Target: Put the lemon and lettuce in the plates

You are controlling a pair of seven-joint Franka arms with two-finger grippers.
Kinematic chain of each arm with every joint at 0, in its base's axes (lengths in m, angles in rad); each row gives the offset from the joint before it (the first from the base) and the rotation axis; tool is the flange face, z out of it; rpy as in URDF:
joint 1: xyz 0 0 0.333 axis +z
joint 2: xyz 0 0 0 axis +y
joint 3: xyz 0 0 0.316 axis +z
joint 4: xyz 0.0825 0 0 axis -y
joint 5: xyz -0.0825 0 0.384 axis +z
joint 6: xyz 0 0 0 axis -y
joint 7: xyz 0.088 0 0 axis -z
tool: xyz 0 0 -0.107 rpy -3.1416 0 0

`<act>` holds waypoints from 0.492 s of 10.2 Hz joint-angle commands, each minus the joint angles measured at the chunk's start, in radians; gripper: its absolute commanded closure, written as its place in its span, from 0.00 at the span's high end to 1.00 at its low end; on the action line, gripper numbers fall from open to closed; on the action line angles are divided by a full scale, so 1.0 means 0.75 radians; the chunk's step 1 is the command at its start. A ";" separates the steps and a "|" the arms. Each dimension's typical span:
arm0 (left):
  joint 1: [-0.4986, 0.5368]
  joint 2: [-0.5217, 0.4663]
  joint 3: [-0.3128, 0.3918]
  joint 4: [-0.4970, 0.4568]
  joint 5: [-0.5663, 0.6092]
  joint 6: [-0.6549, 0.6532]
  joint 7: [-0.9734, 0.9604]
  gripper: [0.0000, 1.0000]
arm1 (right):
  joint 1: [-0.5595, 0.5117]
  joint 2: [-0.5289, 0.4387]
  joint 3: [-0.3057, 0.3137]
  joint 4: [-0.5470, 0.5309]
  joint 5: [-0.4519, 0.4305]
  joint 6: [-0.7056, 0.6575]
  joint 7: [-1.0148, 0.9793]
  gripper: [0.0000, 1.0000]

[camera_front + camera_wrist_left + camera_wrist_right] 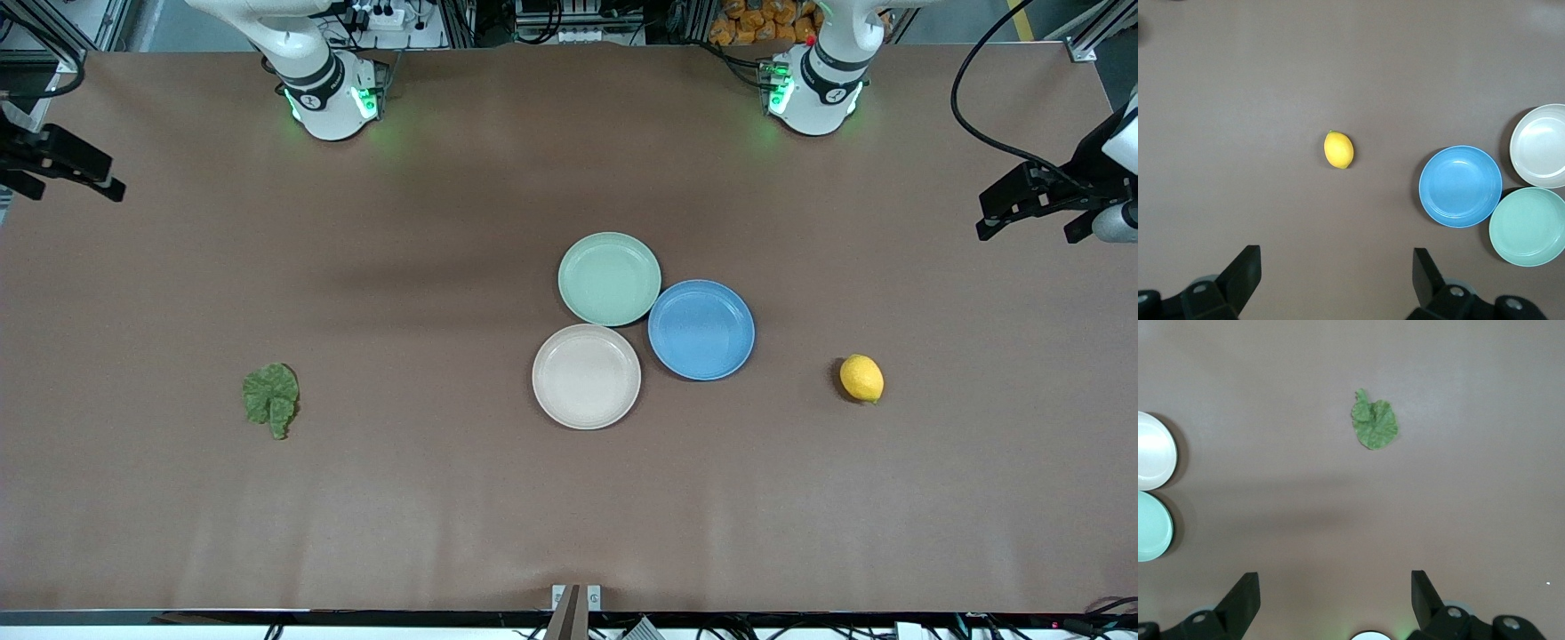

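Note:
The yellow lemon (pixel 861 378) lies on the brown table toward the left arm's end, beside the blue plate; it also shows in the left wrist view (pixel 1339 149). The green lettuce (pixel 272 397) lies flat toward the right arm's end and shows in the right wrist view (pixel 1374 425). The mint green plate (pixel 609 277) and the beige plate (pixel 586 376) sit empty mid-table, touching. My left gripper (pixel 1336 267) is open and empty, high over the table's left-arm end (pixel 1022 209). My right gripper (pixel 1335 583) is open and empty, high over the right-arm end (pixel 71 169).
An empty blue plate (pixel 701 329) touches the mint green plate, on the side toward the lemon. The two arm bases (pixel 333 98) (pixel 813 89) stand along the table's edge farthest from the front camera. Bare brown table lies around the lemon and the lettuce.

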 commanded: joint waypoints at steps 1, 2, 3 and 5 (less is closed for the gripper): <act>0.016 -0.006 -0.012 0.011 0.023 -0.027 0.033 1.00 | 0.002 -0.014 -0.004 -0.027 0.020 -0.005 -0.011 1.00; 0.014 0.002 -0.010 0.013 0.023 -0.027 0.017 1.00 | 0.008 -0.014 -0.004 -0.042 0.020 -0.003 -0.013 1.00; 0.012 0.013 -0.010 0.011 0.025 -0.027 0.013 1.00 | 0.008 -0.014 -0.004 -0.046 0.020 -0.003 -0.015 1.00; 0.012 0.070 -0.008 0.003 0.033 -0.027 0.015 1.00 | 0.008 -0.016 -0.004 -0.052 0.020 0.003 -0.015 1.00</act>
